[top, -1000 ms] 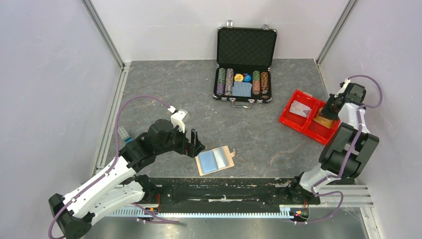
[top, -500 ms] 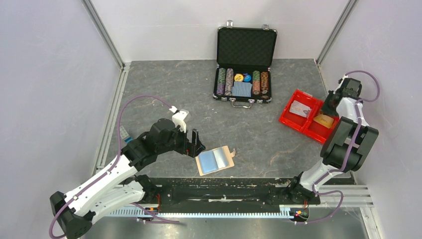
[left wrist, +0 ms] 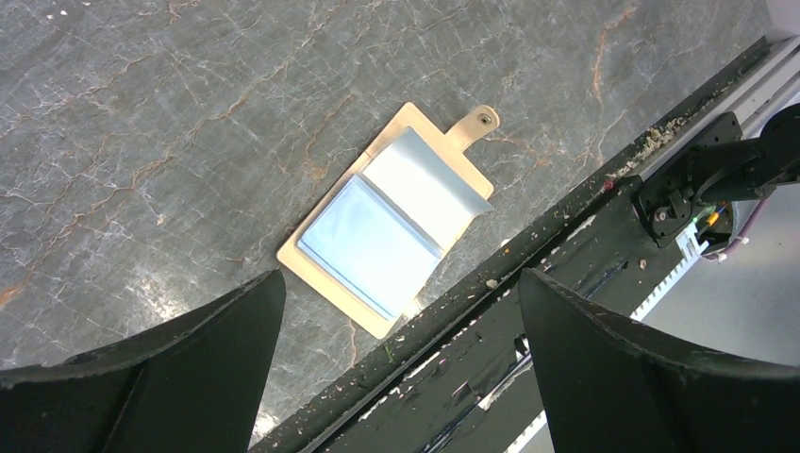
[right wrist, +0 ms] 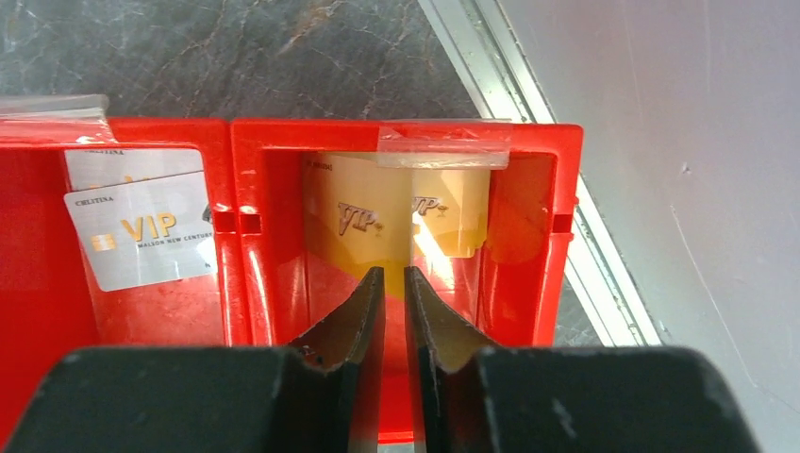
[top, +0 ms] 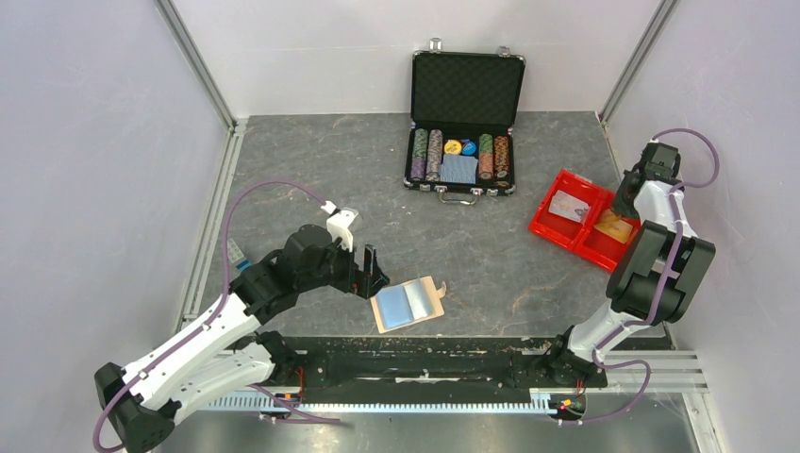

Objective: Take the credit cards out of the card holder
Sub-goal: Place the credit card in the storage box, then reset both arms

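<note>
My right jaws [right wrist: 394, 283] have drawn back from the orange card [right wrist: 396, 217], nearly together and holding nothing; it lies just ahead in the red tray [right wrist: 247, 236]. Left jaws [left wrist: 396, 311] hang wide apart above the emptied wallet [left wrist: 396, 222] on the desk [left wrist: 141, 123].

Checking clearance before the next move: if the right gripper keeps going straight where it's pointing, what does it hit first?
Most likely the orange-yellow cards lying in the red tray; the right gripper points into that compartment, nearly shut and holding nothing. Depth is unclear.
</note>
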Motion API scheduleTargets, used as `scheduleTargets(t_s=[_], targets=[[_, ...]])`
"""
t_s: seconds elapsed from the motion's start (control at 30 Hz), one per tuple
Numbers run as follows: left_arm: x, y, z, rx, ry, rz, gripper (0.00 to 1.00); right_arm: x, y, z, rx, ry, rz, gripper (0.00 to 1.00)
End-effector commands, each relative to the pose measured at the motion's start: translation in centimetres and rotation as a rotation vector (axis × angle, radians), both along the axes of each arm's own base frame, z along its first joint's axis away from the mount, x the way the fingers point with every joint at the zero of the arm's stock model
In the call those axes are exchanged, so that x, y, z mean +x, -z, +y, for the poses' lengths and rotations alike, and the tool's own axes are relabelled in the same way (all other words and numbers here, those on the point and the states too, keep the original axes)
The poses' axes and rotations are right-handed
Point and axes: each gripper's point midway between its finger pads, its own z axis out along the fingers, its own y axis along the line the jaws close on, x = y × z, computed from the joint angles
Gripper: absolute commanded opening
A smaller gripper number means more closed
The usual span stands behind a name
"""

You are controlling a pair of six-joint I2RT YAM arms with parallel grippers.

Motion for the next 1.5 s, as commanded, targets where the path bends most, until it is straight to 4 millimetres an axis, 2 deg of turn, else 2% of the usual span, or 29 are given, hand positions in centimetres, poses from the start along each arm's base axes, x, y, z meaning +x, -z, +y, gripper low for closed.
scheduleTargets(t_s=[0.0, 0.2, 0.3, 0.53, 0.73, 0.8, 0.9, 0.97, 1.0, 1.1, 1.17, 1.23, 1.27, 1.3, 1.47], targets=[[0.0, -0.8, -0.5, -0.011, 0.045, -0.041, 1.00, 0.7, -2.1, -1.6, -0.084, 0.026, -0.014, 0.15], [0.0, -0.9, -0.5, -0.014, 0.048, -0.041, 1.00, 0.6, -2.6, -2.4, -0.127, 0.042, 0.005, 0.14], [0.0, -1.0, -0.5, -0.016, 0.049, -0.043, 1.00, 0.9, -2.9, -1.6, -0.123, 0.023, -0.003, 0.17], [0.0, -1.1, -0.5, -0.017, 0.048, -0.049, 1.00, 1.9, -3.4, 2.6, -0.083, -0.079, -0.045, 0.19], [0.4, -1.5, 0.3, -0.014, 0.001, -0.071, 1.00, 0.9, -5.2, 6.7, -0.034, -0.182, -0.123, 0.21], [0.6, -1.6, 0.7, -0.006, -0.031, -0.076, 1.00, 0.5, -6.4, 8.5, -0.024, -0.227, -0.164, 0.22], [1.0, -2.1, 1.1, -0.005, -0.058, -0.099, 1.00, -0.4, -7.8, 12.6, 0.007, -0.315, -0.228, 0.27], [1.4, -2.3, 1.6, 0.000, -0.087, -0.116, 1.00, -1.1, -8.1, 17.0, 0.068, -0.423, -0.275, 0.34], [1.6, -2.5, 1.7, 0.001, -0.099, -0.125, 1.00, -1.7, -8.1, 18.5, 0.079, -0.452, -0.292, 0.37], [1.7, -3.1, 2.2, 0.001, -0.117, -0.145, 1.00, -3.4, -8.8, 22.2, 0.094, -0.543, -0.334, 0.46], [1.7, -3.5, 2.5, -0.007, -0.127, -0.161, 1.00, -4.6, -9.3, 23.9, 0.104, -0.601, -0.349, 0.55], [1.5, -3.9, 2.8, -0.029, -0.138, -0.173, 1.00, -5.8, -10.0, 25.2, 0.108, -0.655, -0.374, 0.71], [1.4, -4.1, 2.9, -0.041, -0.146, -0.179, 1.00, -6.4, -10.3, 25.7, 0.108, -0.676, -0.389, 0.87], [1.3, -4.4, 3.0, -0.057, -0.152, -0.185, 1.00, -7.0, -10.5, 26.0, 0.114, -0.686, -0.398, 0.98], [0.4, -5.8, 3.4, -0.122, -0.147, -0.218, 1.00, -10.1, -12.7, 28.6, 0.201, -0.818, -0.530, 0.98]])
